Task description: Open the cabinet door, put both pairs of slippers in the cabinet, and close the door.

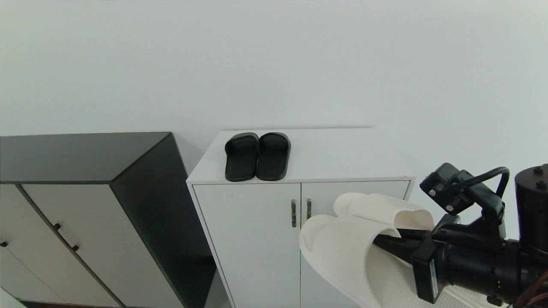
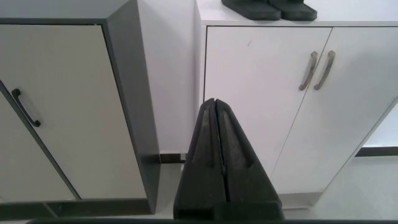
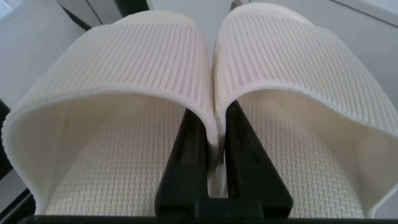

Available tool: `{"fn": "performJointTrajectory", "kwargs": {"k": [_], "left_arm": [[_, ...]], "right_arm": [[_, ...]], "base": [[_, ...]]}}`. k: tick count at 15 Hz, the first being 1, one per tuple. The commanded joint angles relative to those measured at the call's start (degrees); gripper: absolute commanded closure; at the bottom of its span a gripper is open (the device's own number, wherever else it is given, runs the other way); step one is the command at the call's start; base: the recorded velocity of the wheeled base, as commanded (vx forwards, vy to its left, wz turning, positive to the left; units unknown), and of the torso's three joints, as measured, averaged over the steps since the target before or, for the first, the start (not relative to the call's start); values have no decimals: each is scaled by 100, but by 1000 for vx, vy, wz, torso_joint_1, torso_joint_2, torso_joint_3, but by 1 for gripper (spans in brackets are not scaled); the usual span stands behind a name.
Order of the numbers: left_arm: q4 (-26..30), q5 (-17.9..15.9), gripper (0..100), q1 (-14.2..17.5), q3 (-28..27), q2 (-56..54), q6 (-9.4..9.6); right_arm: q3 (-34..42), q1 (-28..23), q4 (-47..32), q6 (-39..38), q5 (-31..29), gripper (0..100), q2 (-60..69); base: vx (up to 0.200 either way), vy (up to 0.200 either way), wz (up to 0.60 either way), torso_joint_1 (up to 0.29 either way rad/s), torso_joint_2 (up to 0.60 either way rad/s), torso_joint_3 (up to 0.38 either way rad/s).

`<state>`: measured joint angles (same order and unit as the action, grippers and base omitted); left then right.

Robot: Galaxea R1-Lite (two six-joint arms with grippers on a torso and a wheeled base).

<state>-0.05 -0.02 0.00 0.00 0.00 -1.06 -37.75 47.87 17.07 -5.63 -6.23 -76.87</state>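
Note:
A pair of black slippers (image 1: 257,156) lies side by side on top of the white cabinet (image 1: 351,158), whose two doors (image 1: 252,239) are closed, handles (image 1: 300,212) meeting in the middle. My right gripper (image 1: 391,240) is shut on the pair of white slippers (image 1: 359,244), its fingers (image 3: 189,149) inside the straps and pinching their inner edges together, held up in front of the right door. In the left wrist view my left gripper (image 2: 216,107) is shut on nothing, low in front of the white cabinet's left door (image 2: 261,93); the black slippers (image 2: 268,9) show on top.
A black-sided cabinet (image 1: 141,192) with pale doors stands close on the left of the white one, with a narrow gap between them. A plain white wall (image 1: 274,64) is behind both.

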Motion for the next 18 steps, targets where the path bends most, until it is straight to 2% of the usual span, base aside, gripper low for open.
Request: {"fn": "performJointTrajectory", "kwargs": {"k": [1, 6, 13, 14, 18], "left_arm": [[-4, 2, 100, 0, 0, 0, 1], [-4, 11, 100, 0, 0, 0, 18], [-4, 2, 100, 0, 0, 0, 1], [-4, 2, 0, 0, 0, 0, 1], [-4, 2, 0, 0, 0, 0, 9]], "right_arm": [[5, 3, 7, 1, -1, 100, -21], [84, 3, 148, 1, 8, 100, -65], [189, 12, 368, 18, 8, 100, -188], [189, 20, 368, 18, 8, 100, -196], [225, 12, 376, 89, 8, 100, -240]], "base": [[0, 0, 0, 0, 0, 0], [0, 0, 0, 0, 0, 0], [0, 0, 0, -176, 459, 264], [0, 0, 0, -203, 510, 320], [0, 0, 0, -183, 499, 319]]}}
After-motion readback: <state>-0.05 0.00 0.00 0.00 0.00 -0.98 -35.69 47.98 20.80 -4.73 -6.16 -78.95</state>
